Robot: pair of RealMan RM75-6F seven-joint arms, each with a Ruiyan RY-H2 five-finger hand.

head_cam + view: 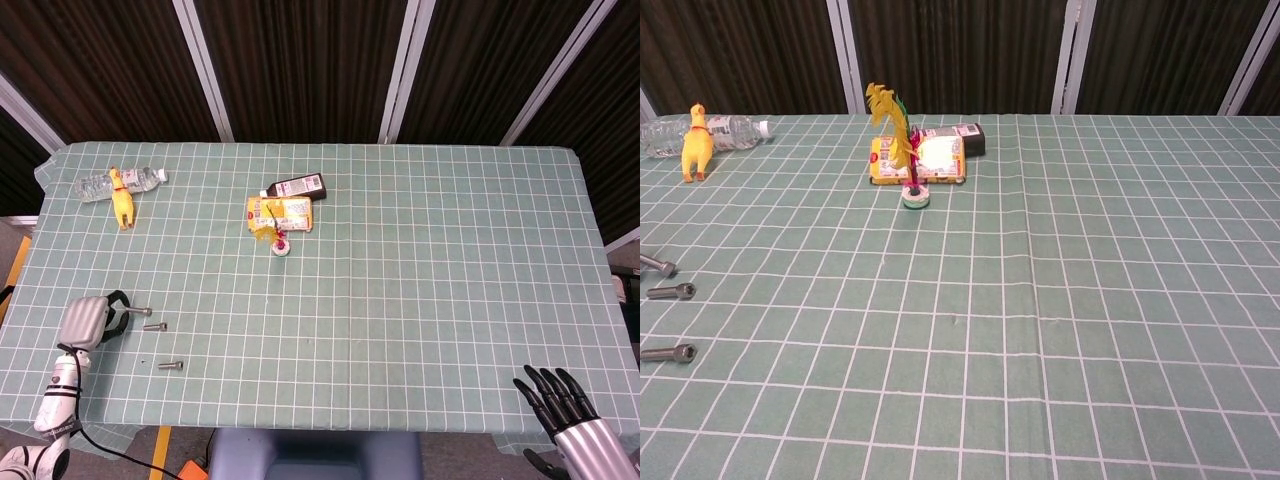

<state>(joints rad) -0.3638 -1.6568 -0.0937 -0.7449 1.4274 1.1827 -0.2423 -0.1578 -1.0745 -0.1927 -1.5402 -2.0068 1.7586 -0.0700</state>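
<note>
Hovering near the table's [420, 300] front-left corner, the left hand [85, 320] touches the nearest bolt [140, 312]; its long axis runs toward the right edge. Whether those fingers grip it I cannot tell. Far off at the front-right corner, the right hand [570, 410] holds nothing, fingers spread.

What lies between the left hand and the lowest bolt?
Only bare cloth. In the head view the left hand sits up-left of the lowest bolt, nothing between them.

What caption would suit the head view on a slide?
Left hand beside three small metal bolts on the green checked tablecloth; right hand at the near edge, fingers spread.
</note>
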